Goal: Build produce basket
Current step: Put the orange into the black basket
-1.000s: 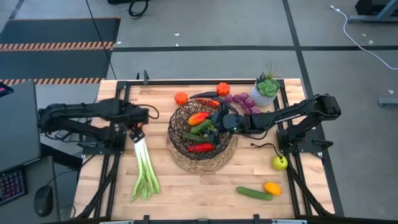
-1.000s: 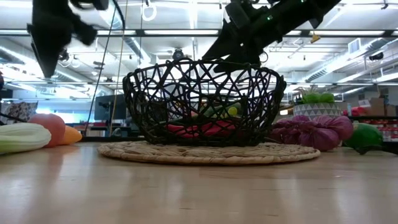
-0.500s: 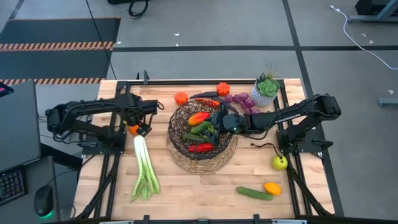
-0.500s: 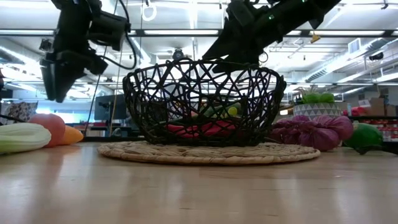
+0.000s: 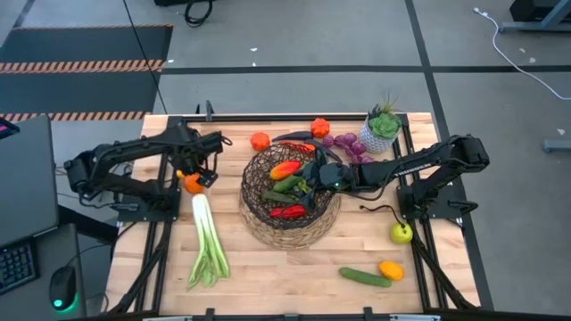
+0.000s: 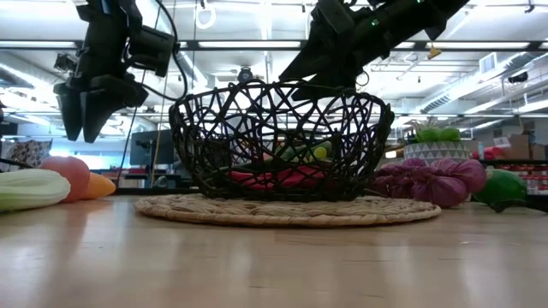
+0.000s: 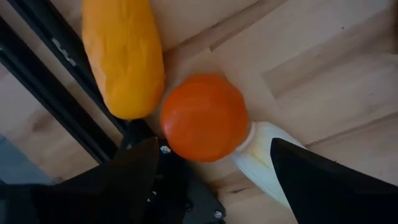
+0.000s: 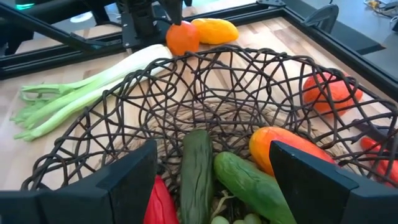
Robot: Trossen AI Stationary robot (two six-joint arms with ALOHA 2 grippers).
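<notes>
Table (image 5: 268, 267) | left jaws (image 7: 211, 186) open above orange (image 7: 204, 126) | right jaws (image 8: 208, 186) open over basket (image 8: 236, 81)

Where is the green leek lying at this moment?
In the high view the green leek lies on the table's left side, left of the basket, its white end touching an orange under the open left gripper.

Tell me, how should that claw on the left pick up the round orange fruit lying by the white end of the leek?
Probably from straight above, around the orange's widest middle, where a ball slips least. The open left gripper hovers over it. In the left wrist view the leek's white end touches one side and a yellow-orange pepper crowds another, so its fingers should drop into the bare wood between.
</notes>
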